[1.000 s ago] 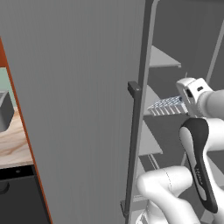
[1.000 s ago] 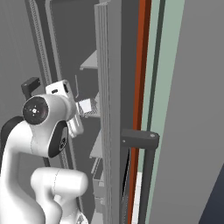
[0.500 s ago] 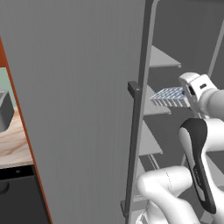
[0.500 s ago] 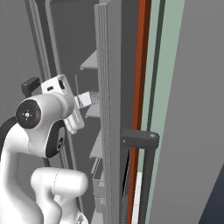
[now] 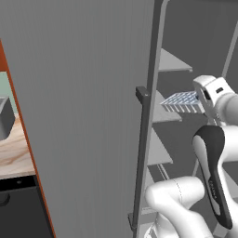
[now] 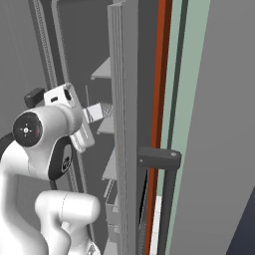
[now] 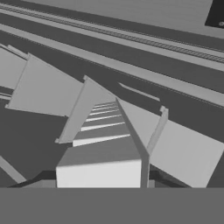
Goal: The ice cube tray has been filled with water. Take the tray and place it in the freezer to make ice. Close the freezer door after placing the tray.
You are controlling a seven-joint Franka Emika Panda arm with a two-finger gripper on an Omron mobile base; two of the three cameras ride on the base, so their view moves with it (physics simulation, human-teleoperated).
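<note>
Left base view gives you the arm at lower right, its gripper (image 5: 203, 103) pinching the tray (image 5: 183, 100) at right centre. Beyond it, the tray hangs tilted inside the freezer (image 5: 195, 42), above a shelf (image 5: 163, 115), door (image 5: 88, 102) open.

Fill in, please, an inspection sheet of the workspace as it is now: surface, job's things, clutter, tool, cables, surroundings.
Surface: grey shelves inside the open freezer; a wooden counter at far left.
Job's things: tray held tilted in the air in front of the shelves, at the height of a middle shelf, not yet set down; freezer door stands open, its bar handle facing the camera.
Clutter: nothing seen.
Tool: shut on the tray's near end; fingers hidden behind the wrist.
Cables: nothing seen.
Surroundings: orange panel edge and pale green wall beside the fridge.
</note>
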